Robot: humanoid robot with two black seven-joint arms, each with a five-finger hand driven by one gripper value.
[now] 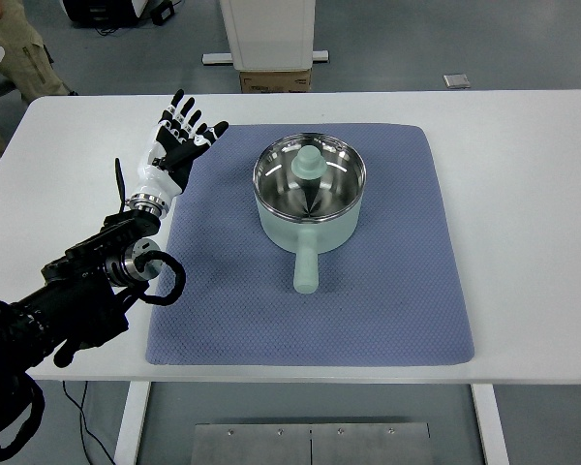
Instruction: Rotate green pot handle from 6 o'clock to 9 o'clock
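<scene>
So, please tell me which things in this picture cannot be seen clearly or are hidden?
- Right arm: not in the top view at all.
- Green pot: the far outer wall is hidden by its own rim; the inside is seen only through the glass lid on top.
- Left hand: its palm side faces away from the camera; the arm is cut off by the left edge.
- Person at the upper left: cut by the picture's edge.
- Table: the legs are mostly hidden under its top.

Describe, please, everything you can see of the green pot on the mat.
The green pot is a pale mint saucepan with a shiny metal-looking interior and rim. A glass lid with a matching knob sits on top of it. Its short straight handle points toward the camera, at 6 o'clock. It stands upright near the middle of the blue mat on the white table. Nothing else touches it; the left hand is open, off to its left.
</scene>
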